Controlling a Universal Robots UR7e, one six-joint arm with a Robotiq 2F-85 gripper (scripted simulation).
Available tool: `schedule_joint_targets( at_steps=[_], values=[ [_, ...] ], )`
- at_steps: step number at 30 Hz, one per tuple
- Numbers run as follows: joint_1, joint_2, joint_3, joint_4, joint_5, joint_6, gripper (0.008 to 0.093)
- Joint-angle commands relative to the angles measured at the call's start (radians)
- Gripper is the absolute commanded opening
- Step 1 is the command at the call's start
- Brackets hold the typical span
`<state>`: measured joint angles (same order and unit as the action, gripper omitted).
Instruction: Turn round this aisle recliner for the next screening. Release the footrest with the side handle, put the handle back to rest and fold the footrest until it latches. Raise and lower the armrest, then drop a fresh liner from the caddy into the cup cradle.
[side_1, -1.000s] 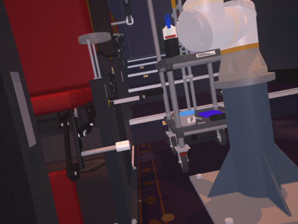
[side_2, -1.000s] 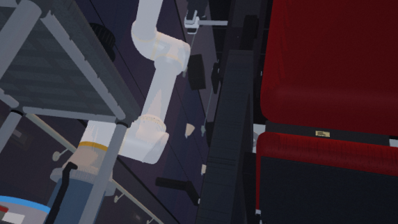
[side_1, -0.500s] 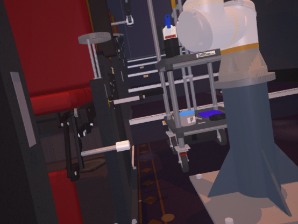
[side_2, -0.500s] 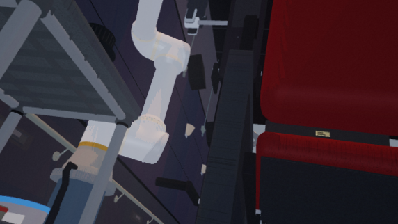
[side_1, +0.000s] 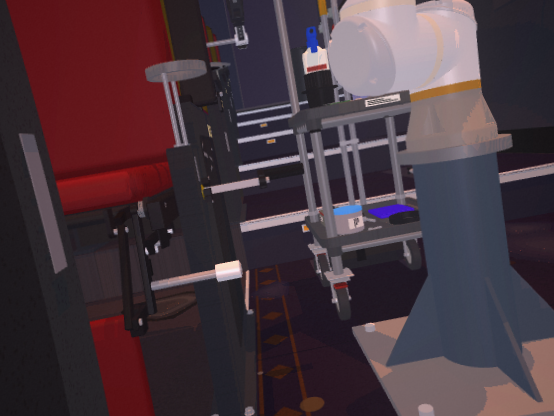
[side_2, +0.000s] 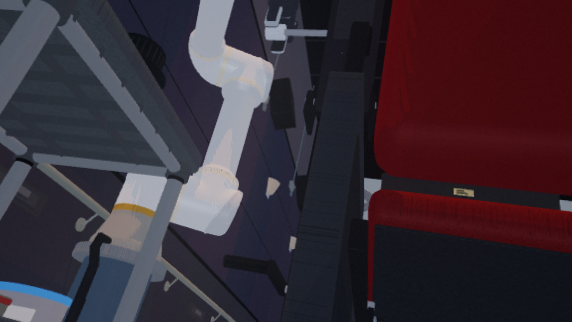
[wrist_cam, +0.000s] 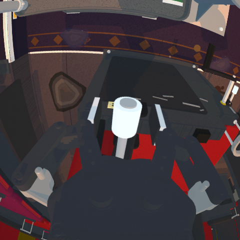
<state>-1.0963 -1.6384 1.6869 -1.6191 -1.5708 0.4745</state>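
Observation:
My gripper (wrist_cam: 126, 117) is small and far off from the side camera, where it shows at the top, left of the caddy, by the farther recliner's white knob. From the wrist camera I see the side handle's white knob (wrist_cam: 126, 117) on its grey rod standing between my fingers, which are open and clear of it on either side. From the side camera the same knob (side_1: 229, 271) sticks out of the side panel toward the aisle. The round grey cup cradle (side_1: 176, 71) stands on thin posts above the armrest.
The recliner's dark side panel stands right by my gripper. The wheeled caddy (side_1: 360, 165) stands in the aisle behind, with a blue-rimmed tub (side_1: 348, 218) on its lower shelf and a spray bottle (side_1: 314, 60) on top. My pedestal (side_1: 465, 260) stands on the right.

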Motion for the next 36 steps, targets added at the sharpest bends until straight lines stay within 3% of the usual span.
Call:
schedule_joint_targets(
  at_steps=[1,12,36],
  values=[
    [0.000,0.000,0.000,0.000,0.000,0.000,0.0580],
    [0.000,-0.001,-0.011,0.011,0.000,0.000,0.0580],
    [0.000,0.000,-0.102,0.101,0.000,0.000,0.0580]
  ],
)
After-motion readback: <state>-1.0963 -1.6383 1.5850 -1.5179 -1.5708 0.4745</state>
